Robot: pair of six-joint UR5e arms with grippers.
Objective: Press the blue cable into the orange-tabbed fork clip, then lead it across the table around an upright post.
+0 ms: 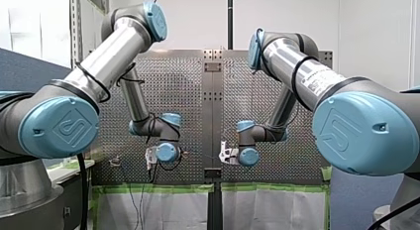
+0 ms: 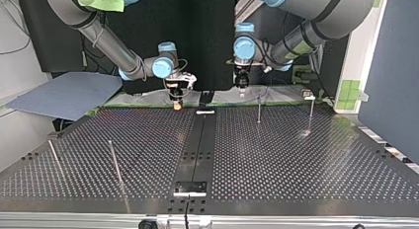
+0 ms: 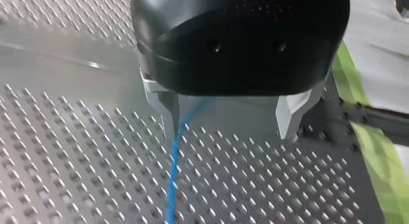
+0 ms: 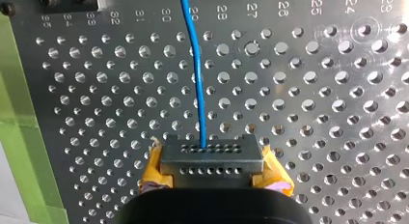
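The thin blue cable [image 4: 198, 79] runs straight ahead from my right gripper [image 4: 210, 159], which holds the dark, orange-tabbed clip just above the perforated plate. In the top view this gripper [image 2: 176, 99] hangs at the table's far edge, left of the centre rail. My left gripper [image 3: 226, 122] hovers over the plate with its metal fingers [image 3: 291, 115] wide open. The blue cable [image 3: 172, 180] passes just inside one finger and is not pinched. In the top view the left gripper [image 2: 241, 88] is right of the rail.
Thin upright posts stand at the top view's right [image 2: 259, 109] [image 2: 311, 113] and left [image 2: 114, 162]. A dark centre rail [image 2: 200, 140] with a bracket [image 2: 190, 187] splits the perforated table. Green tape [image 4: 21, 132] lines the table's edge beside my right gripper.
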